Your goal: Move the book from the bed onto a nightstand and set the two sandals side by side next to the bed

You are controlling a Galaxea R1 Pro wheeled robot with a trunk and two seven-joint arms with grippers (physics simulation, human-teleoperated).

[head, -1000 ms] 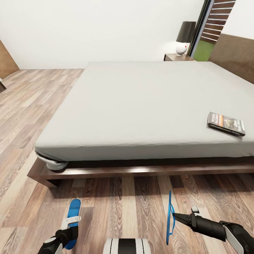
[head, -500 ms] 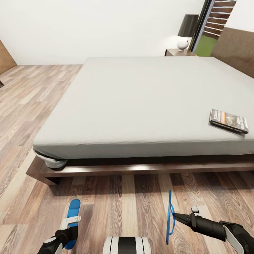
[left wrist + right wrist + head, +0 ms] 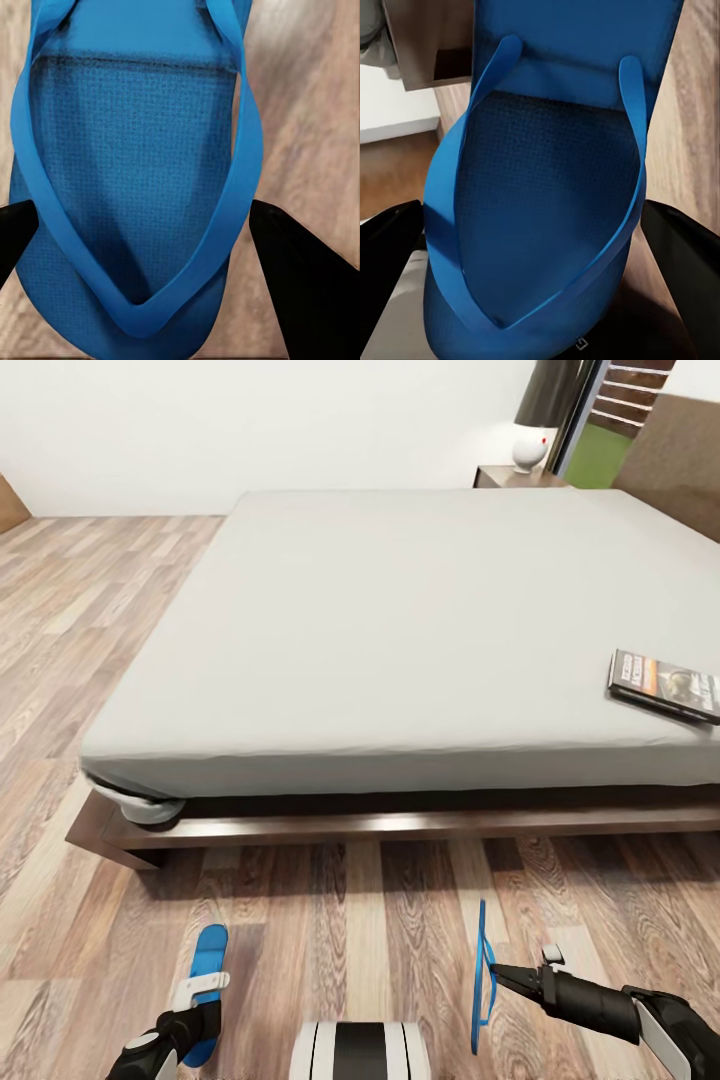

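- The bed (image 3: 400, 660) has a grey mattress on a dark wood frame and stands on the plank floor (image 3: 90, 620).
- The book (image 3: 665, 685) lies flat on the mattress, close to the bed's near edge and toward the headboard (image 3: 670, 460).
- A nightstand (image 3: 520, 477) stands beyond the bed's far side, beside the headboard, with a white lamp (image 3: 532, 450) on top.
- The left gripper (image 3: 190, 1015) is on the floor side of the bed's near edge, toward the foot end. It pinches the left sandal (image 3: 207, 970), which lies roughly flat with its sole toward the floor.
- In the left wrist view this sandal (image 3: 135, 172) sits between the two dark fingers (image 3: 300, 285).
- The right gripper (image 3: 505, 975), also short of the bed's near edge, grips the right sandal (image 3: 481, 980), held on edge.
- In the right wrist view that sandal (image 3: 547, 195) sits between the fingers (image 3: 682, 262).
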